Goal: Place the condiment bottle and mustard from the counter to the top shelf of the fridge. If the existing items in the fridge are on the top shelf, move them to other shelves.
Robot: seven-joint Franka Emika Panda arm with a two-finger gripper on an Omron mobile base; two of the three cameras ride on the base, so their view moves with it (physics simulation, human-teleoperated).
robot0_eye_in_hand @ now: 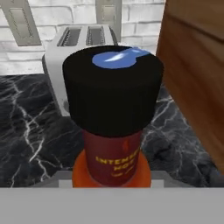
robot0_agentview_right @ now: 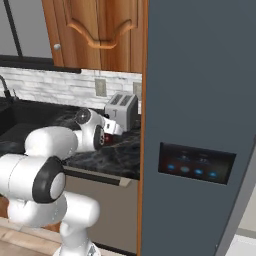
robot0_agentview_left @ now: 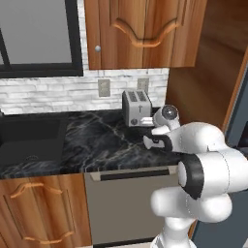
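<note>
The condiment bottle [robot0_eye_in_hand: 113, 131], dark red with a broad black cap and an orange base ring, stands on the black marble counter [robot0_agentview_left: 97, 140] just in front of the toaster. It sits centred and very close in the hand view. My gripper [robot0_agentview_right: 107, 136] is low over the counter at the fridge side and open at the bottle, of which a red sliver [robot0_agentview_right: 108, 139] shows. The fridge [robot0_agentview_right: 200, 100] presents its dark blue-grey door with the black touch panel [robot0_agentview_right: 196, 163]. The mustard, the top shelf and the existing items are out of view.
A silver toaster [robot0_agentview_left: 136, 107] stands against the white brick wall behind the bottle. A wooden side panel [robot0_eye_in_hand: 197, 78] rises close to the bottle's right. The sink [robot0_agentview_left: 29, 140] lies at the counter's left end, and wooden wall cabinets [robot0_agentview_left: 140, 34] hang above.
</note>
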